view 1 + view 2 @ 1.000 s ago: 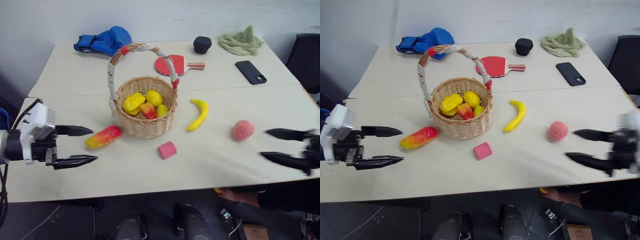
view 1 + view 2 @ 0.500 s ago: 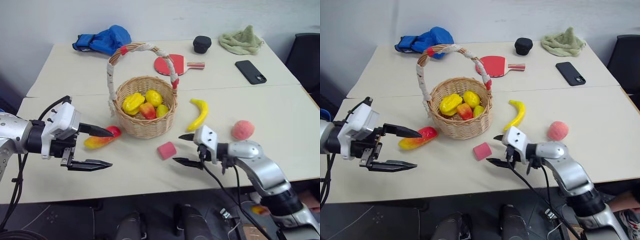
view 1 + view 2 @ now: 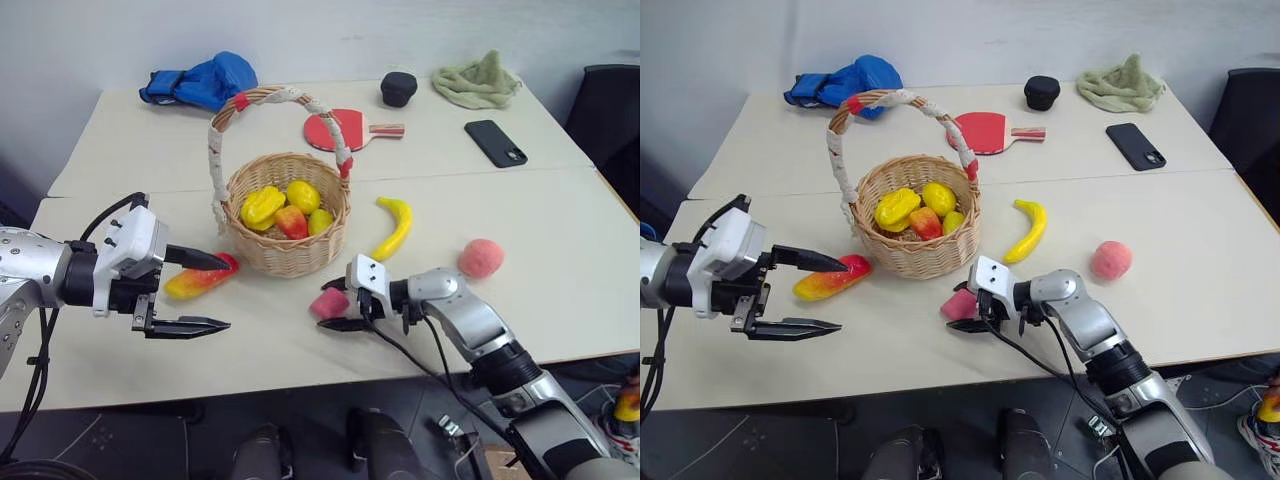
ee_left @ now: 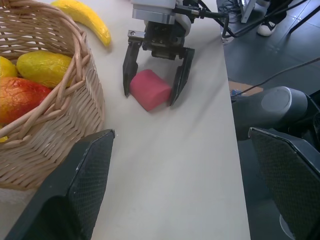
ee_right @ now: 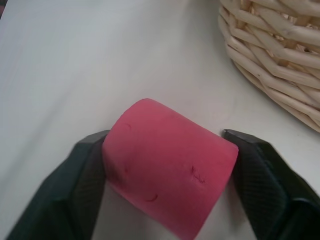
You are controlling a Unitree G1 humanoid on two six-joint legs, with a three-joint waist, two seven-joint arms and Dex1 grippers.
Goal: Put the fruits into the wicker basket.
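Fruits: mango lying just past wide-open left jaws, looking light, smooth, slippery; gripping mid-length advised. Right jaws closing around pink block beside basket; banana, peach waiting beyond on counter.

Head stereo pair looked down over table. Left wrist camera faced pink block from across; right wrist camera sat close on same block.

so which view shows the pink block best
The right wrist view: the pink block sits large between both fingers. The left wrist view shows it whole between the right gripper; both eye views show it small, partly hidden.
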